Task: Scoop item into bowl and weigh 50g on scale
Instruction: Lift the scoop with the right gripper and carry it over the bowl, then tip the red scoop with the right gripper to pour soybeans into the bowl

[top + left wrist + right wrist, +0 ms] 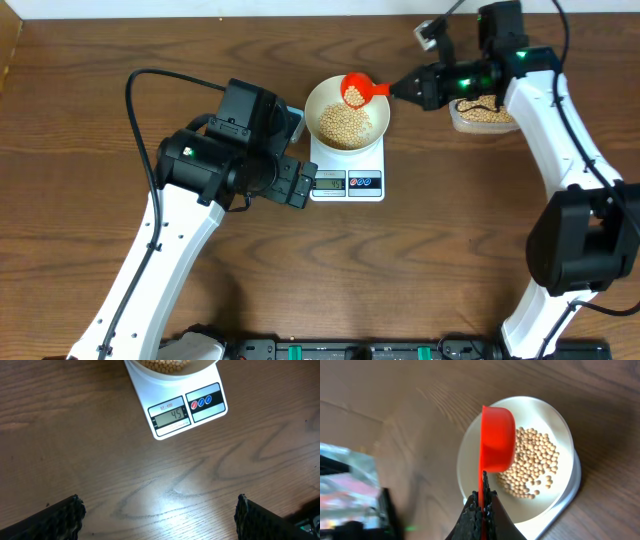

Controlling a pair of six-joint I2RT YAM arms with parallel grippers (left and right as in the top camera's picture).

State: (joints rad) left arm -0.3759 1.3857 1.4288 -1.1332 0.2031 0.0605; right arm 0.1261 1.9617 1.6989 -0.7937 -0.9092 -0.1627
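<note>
Pinching the handle of a red scoop [354,92] with the right claw [482,506], cup tipped on its side above the bowl [324,96]. Bowl seated on the scale [347,183], toward the rear edge of the tabletop [450,250], about midway along it; beans [343,125] heaped inside. Display [171,416] reading 45. Left claw [160,516] spread wide, hovering over bare tabletop just off the front left corner of the scale, touching nothing. Clear tub [486,117] of beans near the rear right corner.

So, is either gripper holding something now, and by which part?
The right gripper holds the red scoop by its handle, over the bowl. The left gripper is open and holds nothing.
</note>
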